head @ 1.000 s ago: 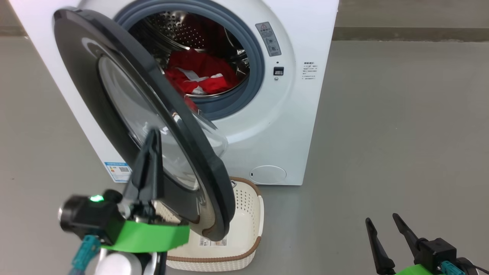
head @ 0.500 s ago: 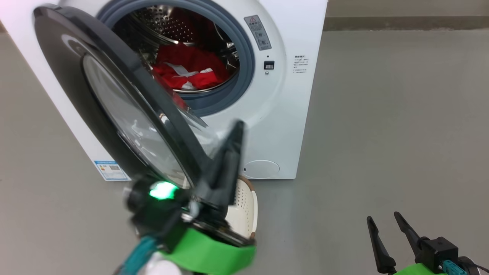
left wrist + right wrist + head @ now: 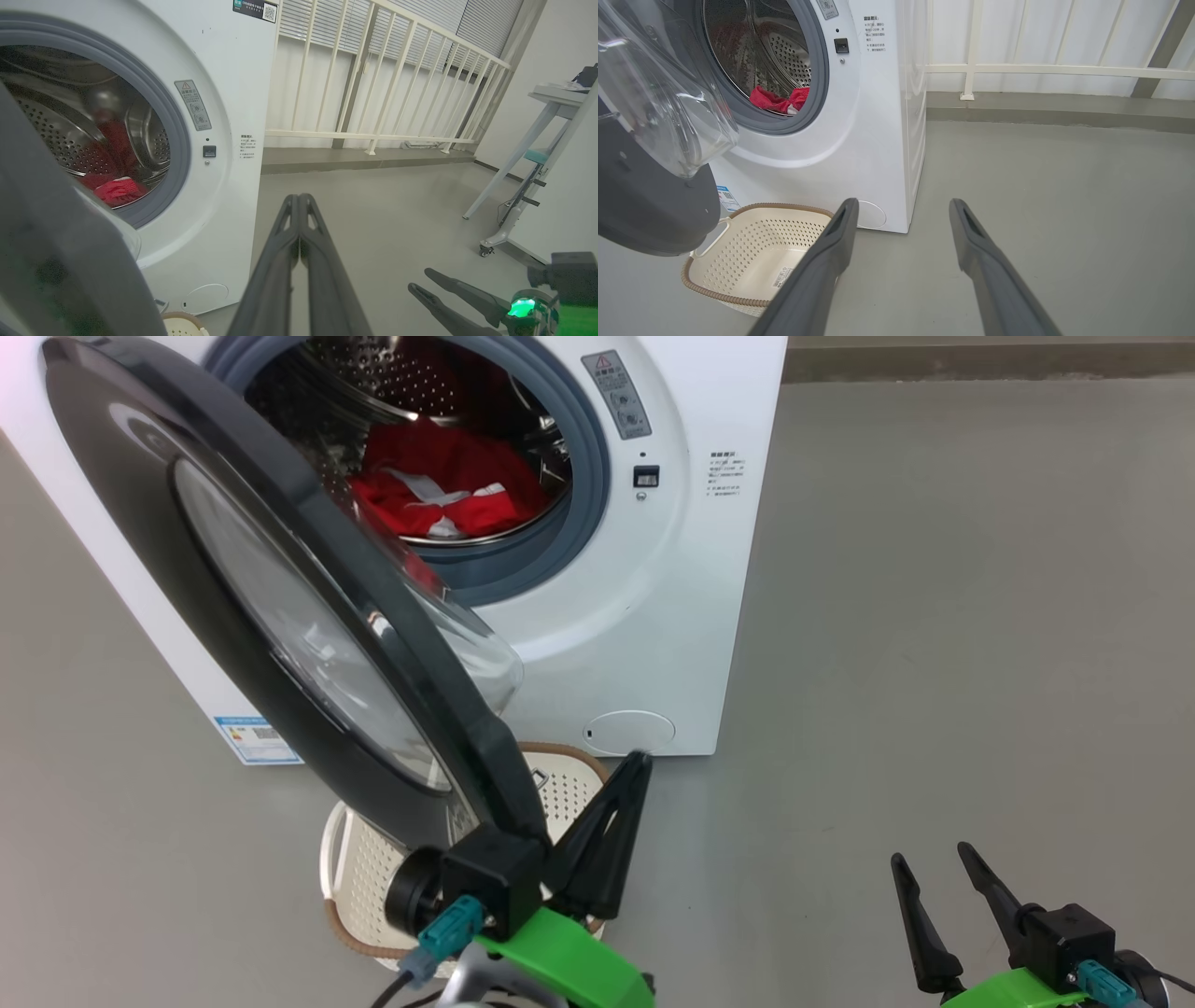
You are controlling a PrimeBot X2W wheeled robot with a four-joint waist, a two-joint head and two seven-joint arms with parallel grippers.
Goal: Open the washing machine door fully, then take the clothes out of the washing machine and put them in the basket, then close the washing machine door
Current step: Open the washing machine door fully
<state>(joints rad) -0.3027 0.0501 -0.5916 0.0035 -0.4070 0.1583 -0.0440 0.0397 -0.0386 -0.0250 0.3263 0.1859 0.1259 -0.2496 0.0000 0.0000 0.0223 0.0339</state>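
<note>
The white washing machine [image 3: 709, 569] has its door [image 3: 233, 616] swung partly open, black rim and outer face toward me. Red clothes [image 3: 439, 490] with white stripes lie in the drum. The cream basket [image 3: 359, 859] sits on the floor under the door's lower edge, partly hidden by it. My left gripper [image 3: 637, 763] is shut on nothing, just right of the door's bottom edge, above the basket's right side. My right gripper [image 3: 931, 856] hangs open and empty at the lower right. In the right wrist view the basket [image 3: 756, 238] stands empty below the door [image 3: 644, 205].
Bare grey floor [image 3: 934, 616] stretches to the right of the machine. A white railing [image 3: 373, 84] runs behind it. A white wheeled table stand [image 3: 514, 186] is at the far right in the left wrist view.
My left gripper, still shut, has swung from in front of the door's outer face round its lower edge to the right side. The head view has shifted. The right gripper has stayed put.
</note>
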